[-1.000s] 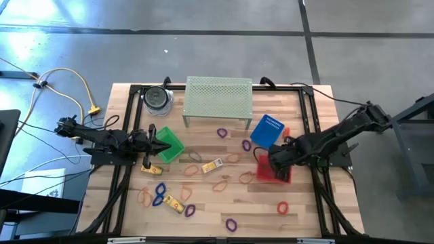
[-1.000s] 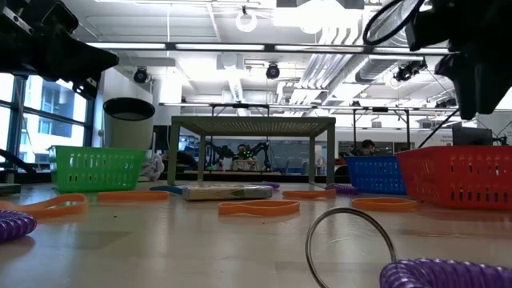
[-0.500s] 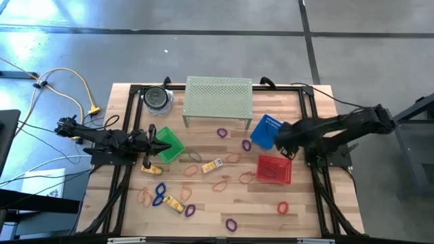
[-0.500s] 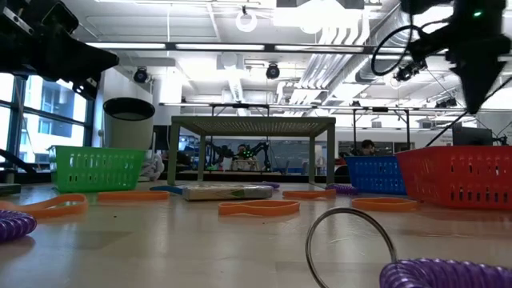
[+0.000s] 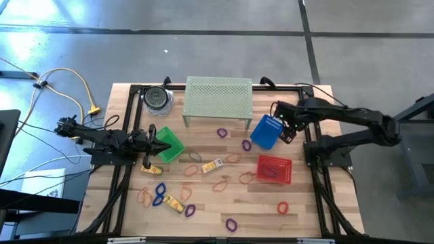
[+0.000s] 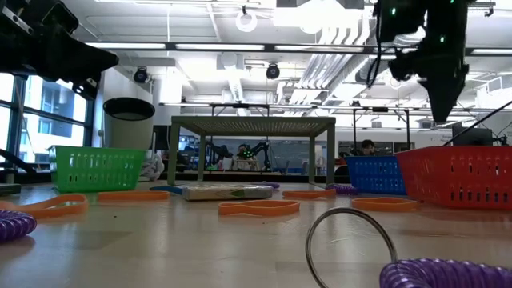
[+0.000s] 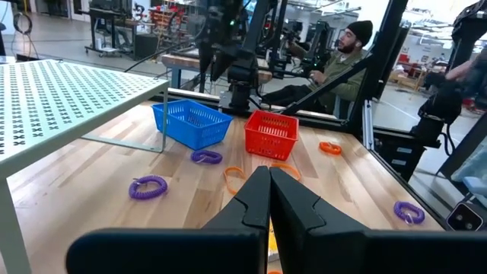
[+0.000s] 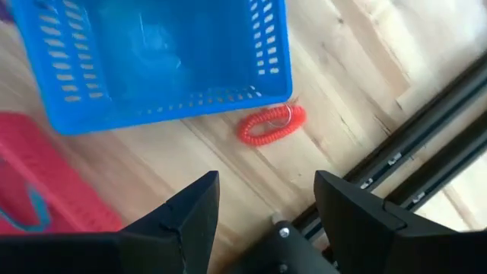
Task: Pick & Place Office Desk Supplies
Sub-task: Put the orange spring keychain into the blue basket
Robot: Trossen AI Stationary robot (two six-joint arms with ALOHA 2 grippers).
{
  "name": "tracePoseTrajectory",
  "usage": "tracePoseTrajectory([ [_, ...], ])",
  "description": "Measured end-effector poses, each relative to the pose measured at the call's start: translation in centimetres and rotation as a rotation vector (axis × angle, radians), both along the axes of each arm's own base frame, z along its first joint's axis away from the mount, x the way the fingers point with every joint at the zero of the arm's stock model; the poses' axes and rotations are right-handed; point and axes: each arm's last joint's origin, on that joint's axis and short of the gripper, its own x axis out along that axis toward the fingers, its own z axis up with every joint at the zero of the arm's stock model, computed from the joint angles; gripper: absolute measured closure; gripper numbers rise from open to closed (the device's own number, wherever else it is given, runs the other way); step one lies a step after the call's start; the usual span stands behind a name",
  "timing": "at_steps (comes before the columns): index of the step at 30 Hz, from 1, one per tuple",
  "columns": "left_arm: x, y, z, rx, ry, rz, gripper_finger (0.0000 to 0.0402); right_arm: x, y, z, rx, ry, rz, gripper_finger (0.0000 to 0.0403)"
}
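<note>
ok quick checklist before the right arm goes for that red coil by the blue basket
1. Right claw open: ok.
2. Right claw empty: ok, nothing between its fingers.
3. Red coil lying free on the table, just outside the blue basket: ok.
4. Claw lined up over the coil: not ok, coil sits ahead of the fingers.
5. Left claw shut and parked by the green basket, out of the way: ok.

Band loops, thin, purple [image 5: 232,222], blue [image 5: 160,189], red [image 5: 283,207] and orange-tan [image 5: 222,184]: flat, scattered over the table's centre through 6 o'clock. One red coil [image 8: 272,124] just beside the blue basket [image 8: 160,61]. Yellow oblong pieces [image 5: 213,165]: three, flat, two in the 8 o'clock region, one near the table's centre.
</note>
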Motion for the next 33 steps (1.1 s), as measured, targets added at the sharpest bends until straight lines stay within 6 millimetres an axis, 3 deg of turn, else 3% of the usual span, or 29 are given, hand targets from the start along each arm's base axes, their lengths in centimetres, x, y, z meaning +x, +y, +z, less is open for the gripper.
tracePoseTrajectory([
  [6,0.0,0.0,0.0,0.006,0.001,0.000,0.0401,-1.4,-1.1,-2.8,0.066,0.081,-0.037,0.0198],
  [11,0.0,0.0,0.0,0.009,0.001,0.000,0.0401,-1.2,-2.3,-2.9,0.001,0.028,-0.090,0.0198],
  [22,0.0,0.0,0.0,0.009,0.001,0.000,0.0401,-2.9,-5.7,-3.6,0.012,-0.022,-0.630,0.0198],
  [33,0.0,0.0,0.0,0.009,0.001,0.000,0.0401,-2.2,-7.3,-5.8,0.085,-0.090,-0.777,0.0214],
])
